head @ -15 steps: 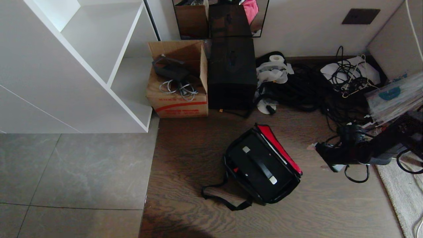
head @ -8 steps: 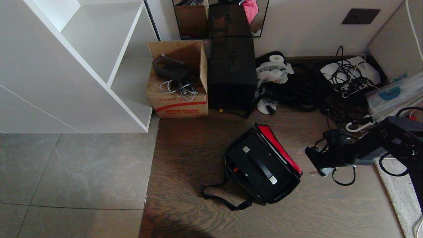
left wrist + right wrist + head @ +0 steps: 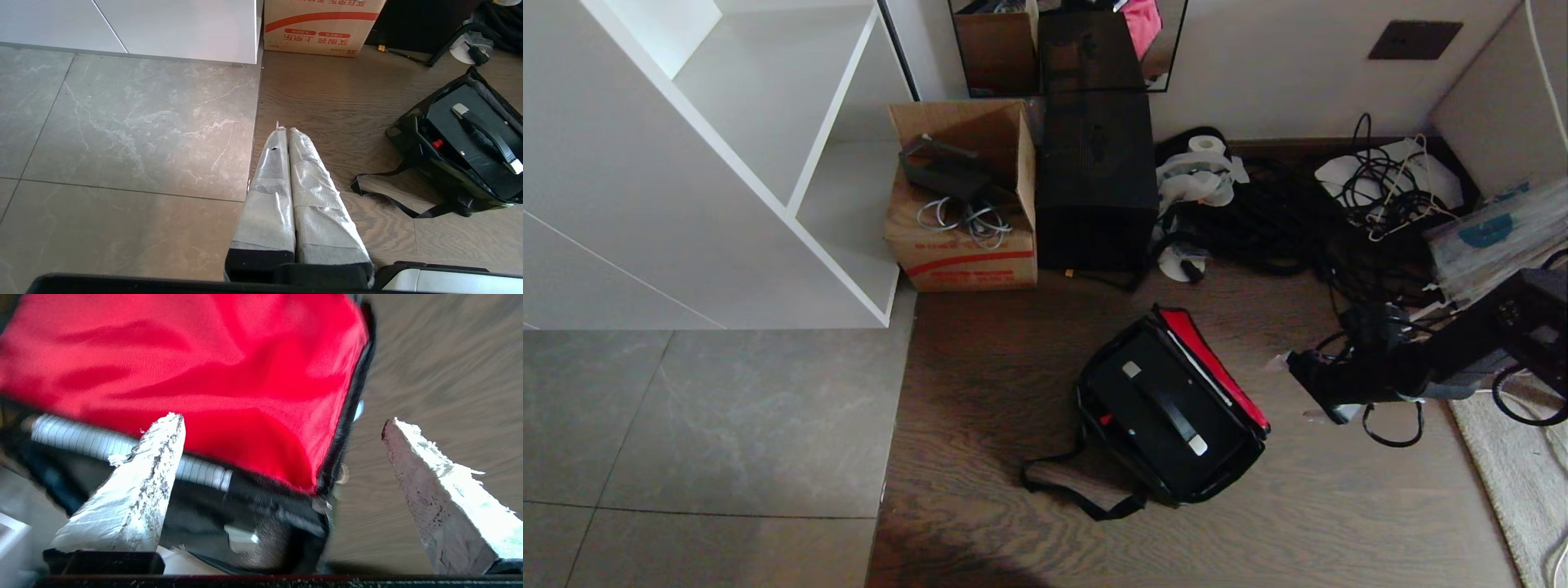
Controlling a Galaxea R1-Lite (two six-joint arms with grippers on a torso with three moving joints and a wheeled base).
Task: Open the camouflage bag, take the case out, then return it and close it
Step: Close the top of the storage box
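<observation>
The camouflage bag (image 3: pixel 1172 412) lay open on the wooden floor (image 3: pixel 980 392), its red lid (image 3: pixel 1215 367) folded back and the case (image 3: pixel 1164 408) inside. The right claw (image 3: pixel 1294 388) hovered just beside the lid, fingers spread wide and empty. The left claw (image 3: pixel 286 134) hung over the floor, fingers pressed together.

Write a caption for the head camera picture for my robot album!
Open camouflage bag on the wooden floor, black case inside, red lid lining up; right gripper open beside it.
</observation>
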